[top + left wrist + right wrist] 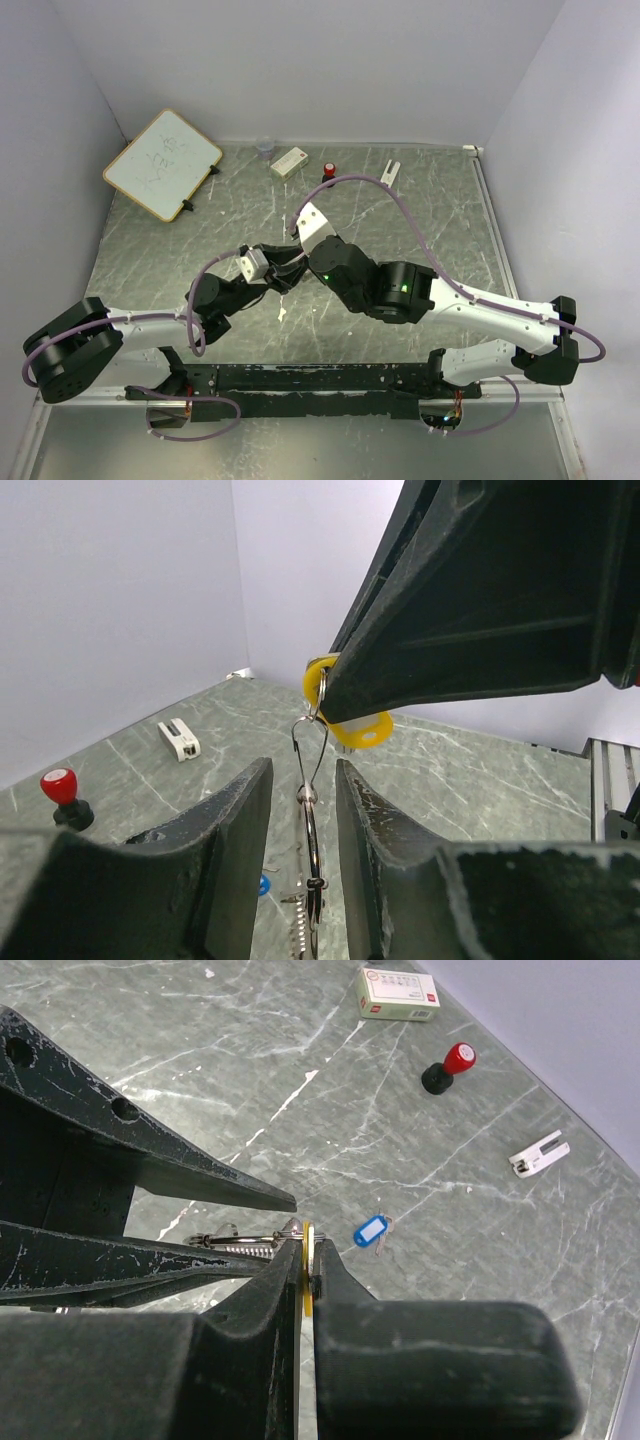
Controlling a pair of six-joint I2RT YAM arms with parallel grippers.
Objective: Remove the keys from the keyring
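Note:
The keyring, a thin silvery ring with a wire clip at its top, hangs edge-on above the table between both grippers. My right gripper is shut on a yellow key tag that hangs on the ring. The fingers of my left gripper stand on either side of the ring with a narrow gap on each side, so it is open. A blue key tag lies loose on the table below. The two grippers meet near the table's middle in the top view.
A whiteboard leans at the back left. Along the back edge stand a small clear cup, a white box, a red-capped black bottle and a white clip. Walls close in the table on three sides.

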